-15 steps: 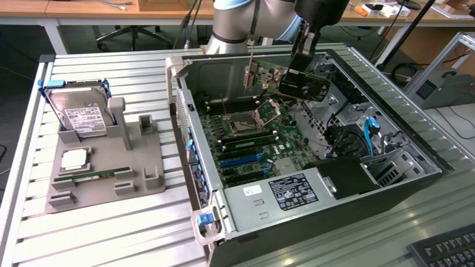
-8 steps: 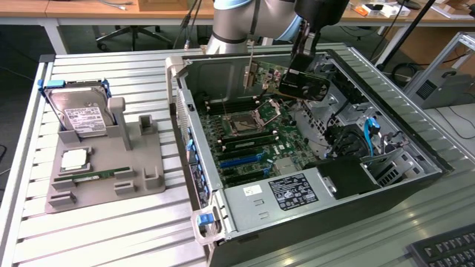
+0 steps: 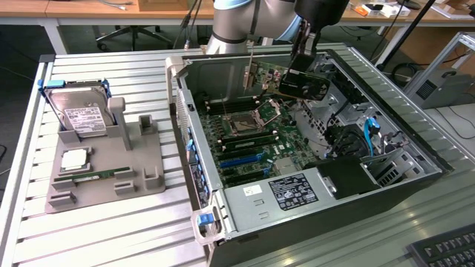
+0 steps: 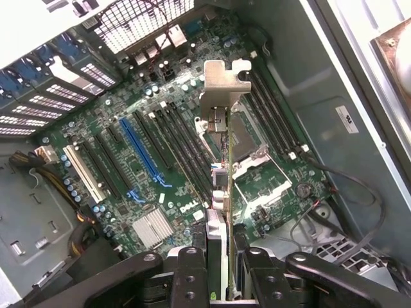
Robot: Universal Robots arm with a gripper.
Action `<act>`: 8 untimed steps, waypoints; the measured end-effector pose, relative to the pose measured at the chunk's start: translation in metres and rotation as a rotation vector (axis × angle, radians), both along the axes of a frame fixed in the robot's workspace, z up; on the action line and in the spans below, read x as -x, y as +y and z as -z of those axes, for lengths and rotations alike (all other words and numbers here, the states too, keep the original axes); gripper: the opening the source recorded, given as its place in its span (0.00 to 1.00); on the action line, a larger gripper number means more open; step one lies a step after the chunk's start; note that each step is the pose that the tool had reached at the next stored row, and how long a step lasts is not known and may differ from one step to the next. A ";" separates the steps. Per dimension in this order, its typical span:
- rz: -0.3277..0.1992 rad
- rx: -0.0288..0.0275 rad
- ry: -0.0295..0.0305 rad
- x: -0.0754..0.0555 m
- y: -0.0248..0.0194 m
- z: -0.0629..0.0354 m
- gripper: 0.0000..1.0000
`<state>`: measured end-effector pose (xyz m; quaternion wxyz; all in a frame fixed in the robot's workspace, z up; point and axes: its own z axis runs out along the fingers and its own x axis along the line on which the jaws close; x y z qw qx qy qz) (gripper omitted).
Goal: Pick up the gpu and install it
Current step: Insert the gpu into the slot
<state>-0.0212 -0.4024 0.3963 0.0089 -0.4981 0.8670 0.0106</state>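
The gpu (image 3: pixel 301 82) hangs in the air over the open computer case (image 3: pixel 180 94), above the motherboard (image 3: pixel 245 146), with its silver end bracket (image 3: pixel 250 75) pointing toward the case's back wall. My gripper (image 3: pixel 303 55) is shut on the card's upper edge. In the wrist view the gpu (image 4: pixel 228 186) is edge-on, a thin green board running away from my gripper (image 4: pixel 226 277) to the silver bracket (image 4: pixel 224 90). One black finger (image 4: pixel 191 276) presses on each side of it. The card floats over the motherboard's (image 4: pixel 148 160) processor socket area, with black slots between it and a long blue slot (image 4: pixel 142 151).
A grey fixture (image 3: pixel 104 172) on the slatted table at the exterior view's left holds a silver hard drive (image 3: pixel 85 114), a processor (image 3: pixel 74 159) and a memory stick (image 3: pixel 93 176). Cables and drive bays (image 3: pixel 371 139) fill the case's right side. A keyboard (image 3: pixel 445 250) lies at the near right.
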 end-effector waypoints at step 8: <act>-0.019 0.0002 0.0000 0.000 0.0000 0.0000 0.26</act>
